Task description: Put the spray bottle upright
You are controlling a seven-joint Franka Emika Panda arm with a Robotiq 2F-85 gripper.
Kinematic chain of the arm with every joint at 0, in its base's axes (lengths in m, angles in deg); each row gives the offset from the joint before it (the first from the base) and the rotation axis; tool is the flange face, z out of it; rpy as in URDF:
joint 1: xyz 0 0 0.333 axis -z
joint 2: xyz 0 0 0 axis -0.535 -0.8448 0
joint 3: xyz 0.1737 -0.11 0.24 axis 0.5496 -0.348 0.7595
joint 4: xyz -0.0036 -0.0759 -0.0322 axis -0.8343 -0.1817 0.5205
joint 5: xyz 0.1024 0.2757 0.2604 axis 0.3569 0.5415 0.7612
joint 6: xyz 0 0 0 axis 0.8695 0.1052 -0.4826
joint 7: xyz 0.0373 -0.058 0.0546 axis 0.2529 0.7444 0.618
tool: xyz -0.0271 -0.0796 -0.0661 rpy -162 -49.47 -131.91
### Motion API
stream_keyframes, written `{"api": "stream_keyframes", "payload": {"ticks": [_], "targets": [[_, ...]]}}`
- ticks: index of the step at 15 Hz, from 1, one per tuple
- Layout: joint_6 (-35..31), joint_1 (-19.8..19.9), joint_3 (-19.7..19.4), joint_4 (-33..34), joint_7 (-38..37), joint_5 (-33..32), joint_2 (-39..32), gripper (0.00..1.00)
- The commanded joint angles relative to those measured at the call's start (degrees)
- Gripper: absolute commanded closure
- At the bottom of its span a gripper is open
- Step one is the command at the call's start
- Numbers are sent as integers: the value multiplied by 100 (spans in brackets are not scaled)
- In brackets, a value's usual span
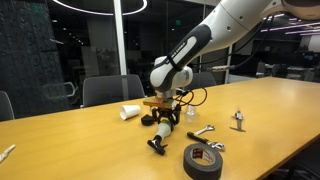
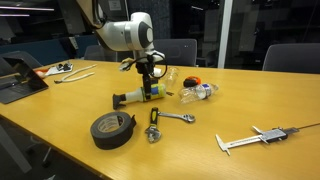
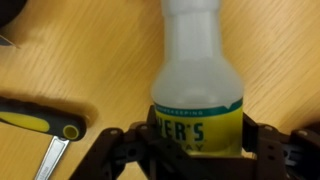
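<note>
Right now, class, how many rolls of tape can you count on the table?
1. The black tape roll lies flat near the edge of the table, seen in both exterior views, apart from the spray bottle. More could lie outside the views.

Dim room, dark behind — overhead light lays a soft sheen on the table (image 1: 280,110). The wrist view is blurry, the spray bottle (image 3: 197,60) out of focus.

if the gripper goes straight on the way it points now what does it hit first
The spray bottle, lying on its side inside the gripper; its body comes first, the table just beneath. The remaining gap is unclear.
</note>
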Motion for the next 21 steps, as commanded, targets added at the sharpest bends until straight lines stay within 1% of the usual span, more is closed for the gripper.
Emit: {"api": "stream_keyframes", "payload": {"ticks": [1,3,5,8,10,13,17,21], "targets": [[201,383,273,105,1477,993,107,54],[388,564,352,127,2259,1616,157,54],[721,744,390,194,2980,2239,210,54],[1426,963,355,347,3877,3067,246,54],[2001,1083,305,513,4303,3529,205,54],[3026,1228,186,806,4405,4035,23,54],[4314,1258,-72,925,4163,4340,-208,54],[5136,1222,-312,745,3969,4505,-495,54]]}}
